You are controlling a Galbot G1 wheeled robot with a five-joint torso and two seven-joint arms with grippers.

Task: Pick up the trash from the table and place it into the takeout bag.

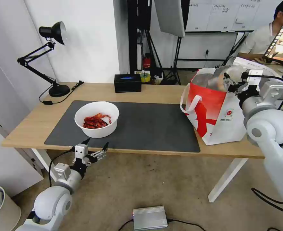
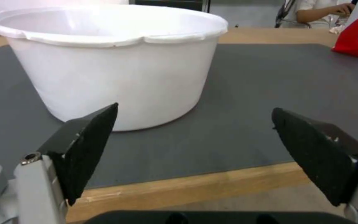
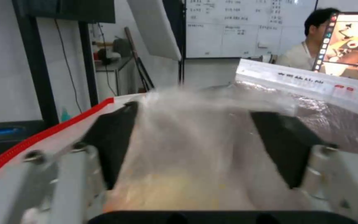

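The white round bowl (image 1: 97, 119) of red scraps stands on the left of the dark mat (image 1: 148, 125) on the table (image 1: 35, 125). My left gripper (image 1: 96, 146) hangs open just off the table's front edge, level with the bowl (image 2: 112, 71) and a little short of it; nothing is between its fingers (image 2: 88, 146). At the right end stands the takeout bag (image 1: 215, 112). My right gripper (image 1: 231, 81) is over its mouth, fingers (image 3: 112, 140) apart, with a blurred knotted clear bag (image 3: 187, 149) between them above the foil lining (image 3: 336, 124).
A black tissue box (image 1: 127, 82) sits at the table's back edge and a black desk lamp (image 1: 51, 57) at the back left. On the floor are a silver box (image 1: 149, 218) with cables and a bin (image 1: 0, 208) at the left.
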